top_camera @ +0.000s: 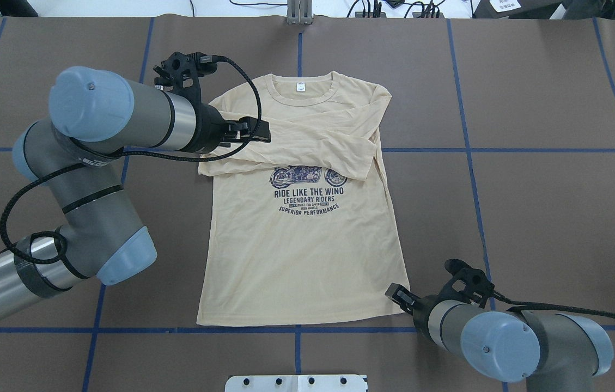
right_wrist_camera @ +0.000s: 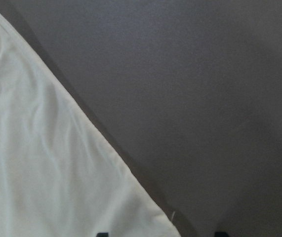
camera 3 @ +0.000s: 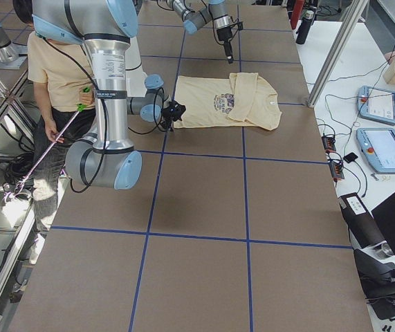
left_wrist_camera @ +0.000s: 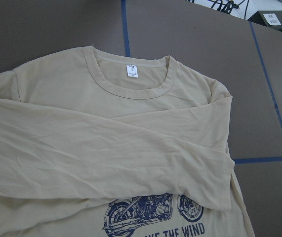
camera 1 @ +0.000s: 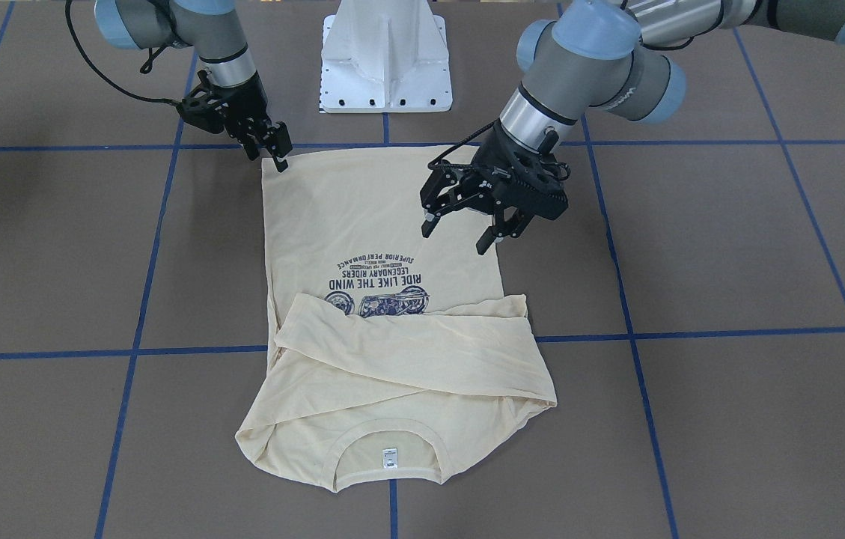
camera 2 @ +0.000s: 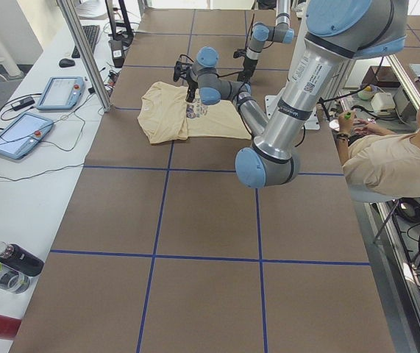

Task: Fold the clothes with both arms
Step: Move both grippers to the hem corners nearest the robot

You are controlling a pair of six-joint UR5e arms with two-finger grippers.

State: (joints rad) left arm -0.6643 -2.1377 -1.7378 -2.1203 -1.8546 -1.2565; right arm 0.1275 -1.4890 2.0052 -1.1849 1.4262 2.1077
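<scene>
Shirt: the pale cream-yellow long-sleeved shirt [top_camera: 302, 256] lies flat and print-side up on the brown table [top_camera: 530, 218].
Sleeves: both sleeves [top_camera: 307, 144] are folded across the shirt's chest. They overlap each other and cover the top of the motorcycle in the print.
Print: the navy print [top_camera: 308, 191] sits mid-chest and includes "RIDE LIKE THE WIND".
Neck label: a small white neck label [top_camera: 300, 86] shows inside the collar, at the end of the shirt opposite the hem.
Right gripper: the right gripper [camera 1: 269, 156] is down at the hem corner on the shirt's right side. Its wrist view shows two dark fingertips spread apart with the corner of the cloth between them, so it is released and grips nothing.
Left gripper: the left gripper [camera 1: 456, 234] hangs above the left side of the shirt, clear of the cloth. Its jaws are spread wide and hold nothing.
Arms: the left arm [top_camera: 100, 114] reaches in over the shirt's left edge. The right arm [top_camera: 503, 340] is low beside the hem corner.
Pedestal base: the white pedestal base [camera 1: 386, 60] stands just beyond the shirt's hem.
Tape: blue tape lines [top_camera: 503, 150] cross the table and pass under the shirt.
Person: a seated person in a beige top [camera 2: 393, 158] is well apart from the shirt, past the hem side.
</scene>
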